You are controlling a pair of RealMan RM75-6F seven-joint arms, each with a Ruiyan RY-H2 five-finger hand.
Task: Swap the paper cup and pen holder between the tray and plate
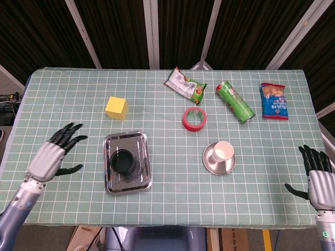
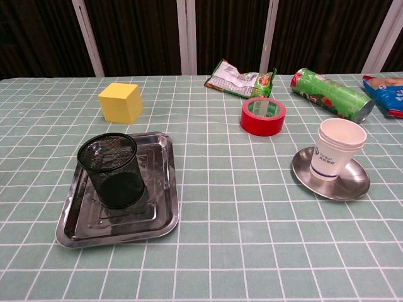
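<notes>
On the green-checked tabletop [image 2: 252, 251], the rectangular stainless-steel tray [image 2: 165, 217] serves as the landmark. Inside the tray, toward its left half, stands the black wire-mesh pen holder [image 2: 112, 170], upright and mouth up. To the right of the tray, well apart, the white paper cup [image 2: 337, 150] stands upright on the round stainless-steel plate [image 2: 356, 185].

Handling judgement, pen holder: the mesh wall is probably light and fairly stiff, yet it can dent under a hard squeeze. Its open weave gives good purchase. Take hold around the upper wall, just below the rim, with opposing pressure on two sides. Lift vertically to clear the tray lip.

Handling judgement, paper cup: the cup looks like several nested together, very light, smooth, and easily crushed or tipped. Take hold at mid-height with gentle pressure. Avoid the rolled rim, which may separate the nested layers.

Risk: both metal surfaces are likely slick, so either object may slide when set down.

Left robot hand [image 1: 49, 155]: released, fingers spread, grasping nothing, positioned left of the tray and clear of it. Right robot hand [image 1: 318, 178]: released, fingers spread, grasping nothing, far right of the tray, beyond the plate. Neither shows in the chest view.
</notes>
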